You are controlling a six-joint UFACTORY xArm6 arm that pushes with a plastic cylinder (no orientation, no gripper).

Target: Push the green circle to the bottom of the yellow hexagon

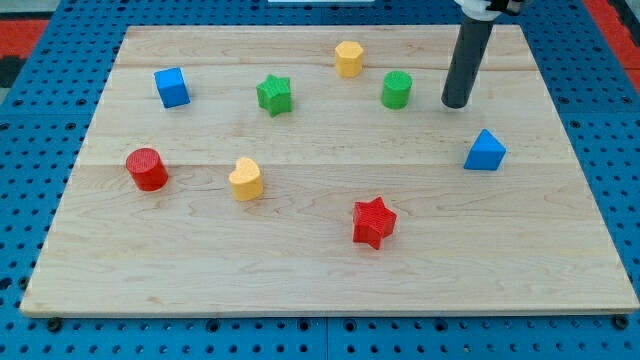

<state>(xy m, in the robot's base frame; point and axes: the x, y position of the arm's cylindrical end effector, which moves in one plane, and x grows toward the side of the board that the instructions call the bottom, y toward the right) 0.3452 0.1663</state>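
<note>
My tip (456,102) rests on the wooden board (320,270) in the upper right of the frame, just right of the green circle (397,89) with a small gap between them, not touching. There is no claw on this arm, only the dark rod, so nothing opens or closes. The green circle sits right of and slightly below the yellow hexagon (348,58), which stands near the board's top edge at centre. A green star (274,94) lies left of the hexagon, and a blue cube (171,87) is in the upper left. A red cylinder (147,168) sits at mid left, a yellow heart (245,179) beside it toward centre. A red star (374,221) lies lower centre, and a blue triangle (485,151) at right, below my tip.
</note>
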